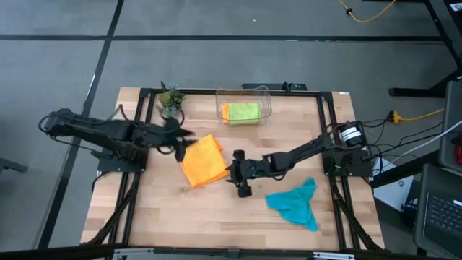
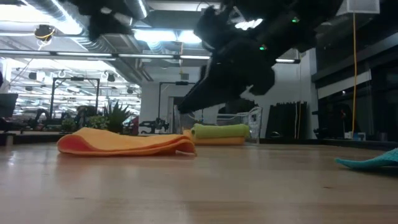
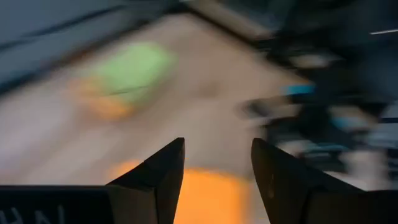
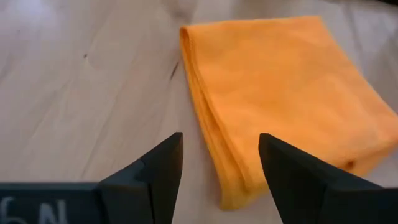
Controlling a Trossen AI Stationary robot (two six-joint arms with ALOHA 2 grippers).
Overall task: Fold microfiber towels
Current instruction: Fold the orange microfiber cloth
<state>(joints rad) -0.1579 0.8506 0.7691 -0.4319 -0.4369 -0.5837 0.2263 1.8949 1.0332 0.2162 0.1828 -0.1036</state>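
Observation:
A folded orange towel (image 1: 203, 162) lies flat on the table's middle (image 4: 280, 93). A crumpled teal towel (image 1: 294, 203) lies toward the near right. A folded lime green towel (image 1: 242, 112) rests on an orange one inside the clear bin (image 1: 264, 97) at the far edge. My left gripper (image 1: 185, 139) hovers open just off the orange towel's far left corner. My right gripper (image 1: 237, 172) stands open beside the towel's right edge, above the table; its fingers (image 4: 168, 168) frame the folded edge without touching.
A small potted plant (image 1: 170, 100) stands at the far left, next to the bin. Bare wood lies along the near edge and between the orange and teal towels.

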